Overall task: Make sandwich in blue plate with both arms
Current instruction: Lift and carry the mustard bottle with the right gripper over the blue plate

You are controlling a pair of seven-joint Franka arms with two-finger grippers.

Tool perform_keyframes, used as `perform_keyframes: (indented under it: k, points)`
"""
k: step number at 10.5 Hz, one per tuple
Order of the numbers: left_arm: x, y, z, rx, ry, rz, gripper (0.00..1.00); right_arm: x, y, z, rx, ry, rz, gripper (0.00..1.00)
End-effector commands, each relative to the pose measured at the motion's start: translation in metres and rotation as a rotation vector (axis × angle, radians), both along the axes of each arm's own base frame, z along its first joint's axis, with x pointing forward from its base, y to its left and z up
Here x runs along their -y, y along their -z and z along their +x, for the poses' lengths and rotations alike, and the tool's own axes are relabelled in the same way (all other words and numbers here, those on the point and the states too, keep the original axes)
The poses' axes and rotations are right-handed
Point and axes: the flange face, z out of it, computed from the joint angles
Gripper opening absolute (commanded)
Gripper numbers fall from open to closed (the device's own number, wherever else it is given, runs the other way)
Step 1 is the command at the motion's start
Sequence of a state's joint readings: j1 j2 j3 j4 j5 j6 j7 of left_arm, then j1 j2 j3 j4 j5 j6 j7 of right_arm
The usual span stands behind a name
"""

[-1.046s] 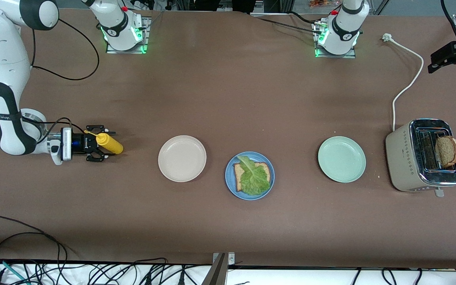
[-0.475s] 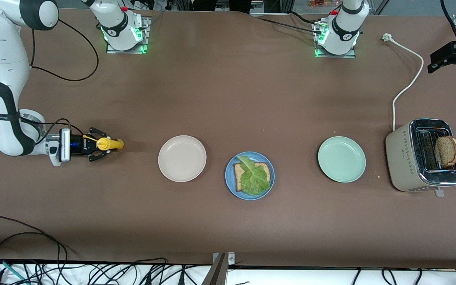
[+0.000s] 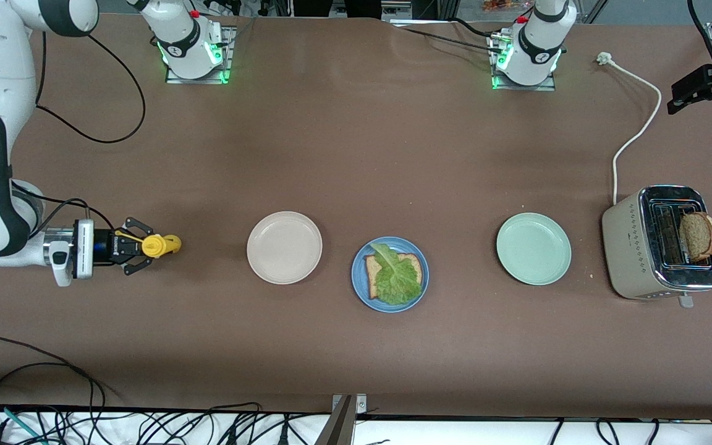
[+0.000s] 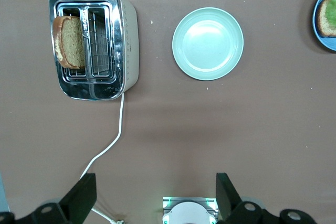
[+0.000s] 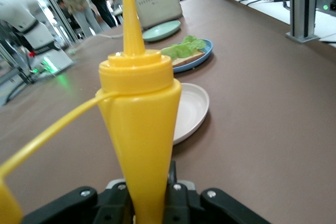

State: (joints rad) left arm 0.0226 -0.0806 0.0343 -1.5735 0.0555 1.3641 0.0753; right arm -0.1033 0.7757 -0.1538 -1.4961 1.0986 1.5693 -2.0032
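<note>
While the right gripper point(image 3: 135, 246) was clamped on the yellow bottle point(image 3: 158, 246) at the right arm's end of the table, nozzle pointing up, it looked ready to carry sauce to the sandwich. The left gripper point(image 4: 152, 195) waited high over the table with its fingers apart, holding nothing, looking down on the toaster point(image 4: 94, 39). Beside the bottle sat the cream plate point(image 3: 284, 247), empty. Next along, the blue plate point(image 3: 359, 285) held one bread slice point(image 3: 371, 267) with the lettuce point(image 3: 397, 278) on top. The mint plate point(image 3: 533, 248) was empty. The second slice point(image 3: 698, 235) stood in a toaster slot, probably the left arm's job.
</note>
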Motion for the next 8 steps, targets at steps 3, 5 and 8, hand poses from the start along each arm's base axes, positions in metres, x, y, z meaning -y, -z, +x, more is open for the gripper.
perform_keyframes:
  k: [3,5,8]
  points:
    - [0.001,-0.007,0.001,-0.001,0.019,-0.005,1.00,-0.120,-0.106,0.029,0.071,0.035,-0.276,0.00]
    - [0.001,-0.007,0.001,-0.001,0.019,-0.005,1.00,-0.179,-0.129,0.032,0.115,0.070,-0.378,0.00]
    - [0.001,-0.007,0.001,-0.001,0.019,-0.005,1.00,-0.293,-0.174,0.031,0.259,0.099,-0.586,0.00]
